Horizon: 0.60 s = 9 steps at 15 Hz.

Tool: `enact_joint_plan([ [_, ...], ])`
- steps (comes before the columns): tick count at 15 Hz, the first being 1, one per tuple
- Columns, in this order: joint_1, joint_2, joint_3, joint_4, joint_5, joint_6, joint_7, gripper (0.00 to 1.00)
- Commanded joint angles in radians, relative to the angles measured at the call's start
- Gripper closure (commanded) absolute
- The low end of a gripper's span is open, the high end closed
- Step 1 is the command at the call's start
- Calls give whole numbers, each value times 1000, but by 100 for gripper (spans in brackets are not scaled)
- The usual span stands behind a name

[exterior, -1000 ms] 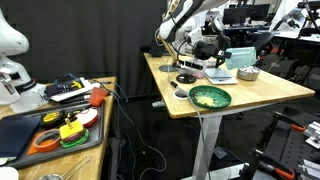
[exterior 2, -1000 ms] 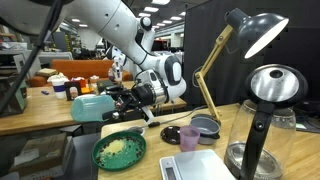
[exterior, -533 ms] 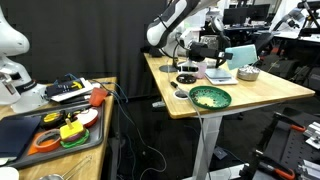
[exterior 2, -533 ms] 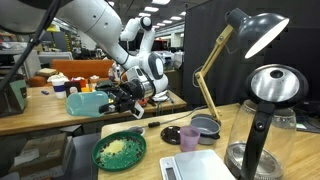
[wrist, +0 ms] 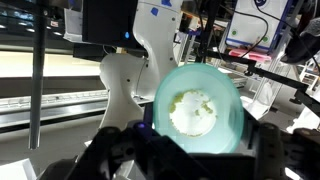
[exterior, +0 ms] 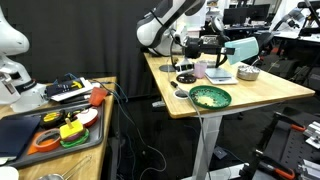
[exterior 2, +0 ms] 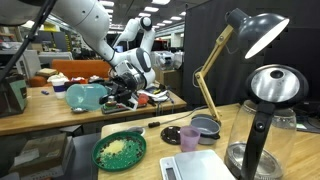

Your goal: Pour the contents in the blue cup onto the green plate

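My gripper (exterior: pixel 226 48) is shut on the blue cup (exterior: pixel 241 50) and holds it tipped on its side, high above the table behind the green plate (exterior: pixel 226 99). In an exterior view the cup (exterior 2: pixel 85 96) hangs up and left of the plate (exterior 2: pixel 99 158). The contents (exterior: pixel 208 96) lie as a pale yellowish heap on the plate, also seen in an exterior view (exterior 2: pixel 121 149). The wrist view looks into the cup's mouth (wrist: pixel 197 110); a few yellowish bits cling to its white bottom (wrist: pixel 192 112).
A grey metal bowl (exterior: pixel 247 73) and small black discs (exterior: pixel 184 78) stand near the plate. A pink cup (exterior 2: pixel 188 136), a white scale (exterior 2: pixel 195 167), a clear jug (exterior 2: pixel 262 125) and a desk lamp (exterior 2: pixel 250 35) stand nearby. A cluttered table (exterior: pixel 60 120) stands apart.
The arm has lifted and swung back, carrying the tipped blue cup up and away from the plate. The heap on the plate has not changed.
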Motion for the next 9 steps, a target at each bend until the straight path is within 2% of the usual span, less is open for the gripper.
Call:
enact_joint_plan([
  [1, -3, 3, -1, 0, 0, 0, 0, 23],
  [7, -5, 7, -3, 1, 0, 0, 0, 23],
  [8, -5, 7, -3, 1, 0, 0, 0, 48],
  [9, -27, -2, 45, 4, -38, 1, 0, 48],
])
